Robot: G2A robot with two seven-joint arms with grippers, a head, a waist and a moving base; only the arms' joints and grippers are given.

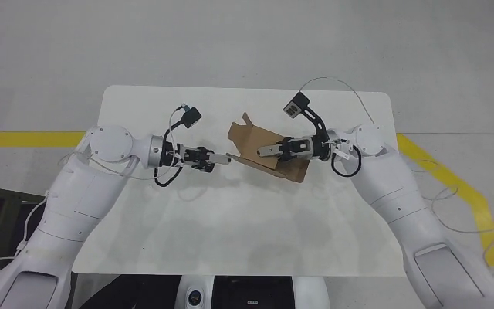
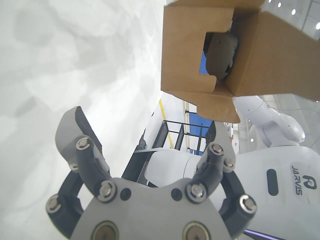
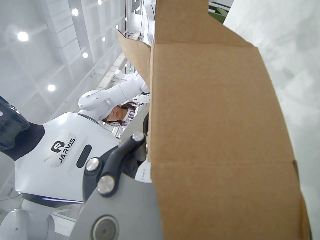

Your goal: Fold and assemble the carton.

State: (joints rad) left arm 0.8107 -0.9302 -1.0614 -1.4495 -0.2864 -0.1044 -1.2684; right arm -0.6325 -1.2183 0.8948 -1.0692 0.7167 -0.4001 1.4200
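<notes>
Flanking the single brown cardboard carton (image 1: 248, 139) over the middle of the one white rectangular table (image 1: 231, 224), two grippers meet it, one at each end. The left gripper (image 1: 229, 158) is just beside the carton's left end, its two fingers spread wide and released, one fingertip (image 2: 220, 136) touching a hanging flap. The right gripper (image 1: 268, 149) is at the carton's right side, clenched on a carton wall. Beyond them, one carton flap sticks up, unfolded.
</notes>
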